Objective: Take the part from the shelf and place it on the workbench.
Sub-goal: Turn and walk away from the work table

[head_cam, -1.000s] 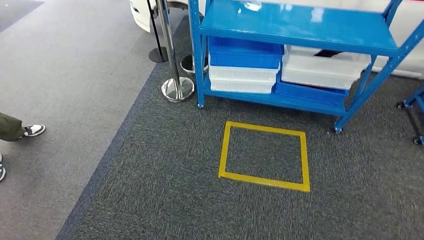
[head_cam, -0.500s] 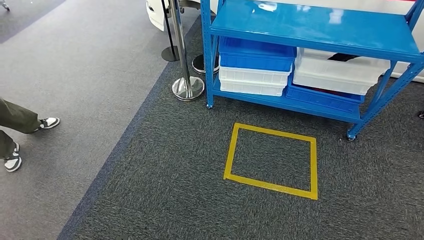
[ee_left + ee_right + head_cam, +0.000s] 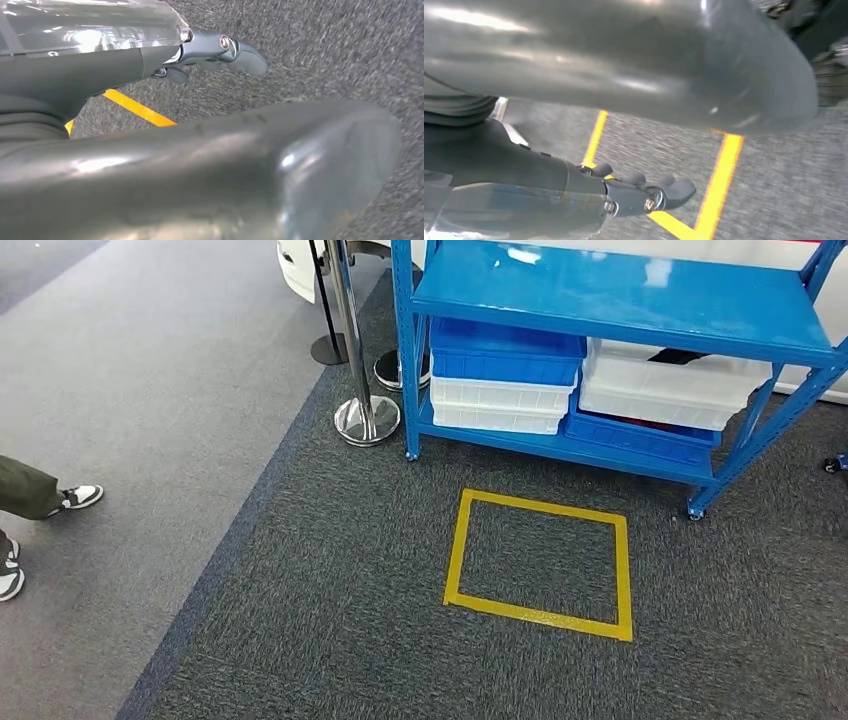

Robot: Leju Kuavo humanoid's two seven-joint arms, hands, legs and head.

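Dark grey carpet [image 3: 330,640] is spreading across the floor ahead, meeting a paler grey strip [image 3: 150,390] on the left; a yellow taped square [image 3: 540,565] is lying on the dark carpet just in front of a blue shelf [image 3: 620,290]. On the shelf's lower level a blue bin [image 3: 505,350] is sitting on a white bin [image 3: 495,405] at the left, and a white bin [image 3: 670,385] is sitting on a blue bin [image 3: 640,435] at the right; something dark [image 3: 675,356] is lying in that right-hand white bin, too small to say whether it is the part. A chrome stanchion [image 3: 362,415] is standing just beside the shelf's left leg; a person's shoes [image 3: 80,497] and trouser leg are showing at the left edge. The left hand [image 3: 215,52] is hanging over the carpet, fingers lightly curled and apart, gripping nothing; yellow tape [image 3: 137,107] is running below it. The right hand [image 3: 644,192] is hanging the same way over a corner of the tape [image 3: 719,180], fingers loose and holding nothing.
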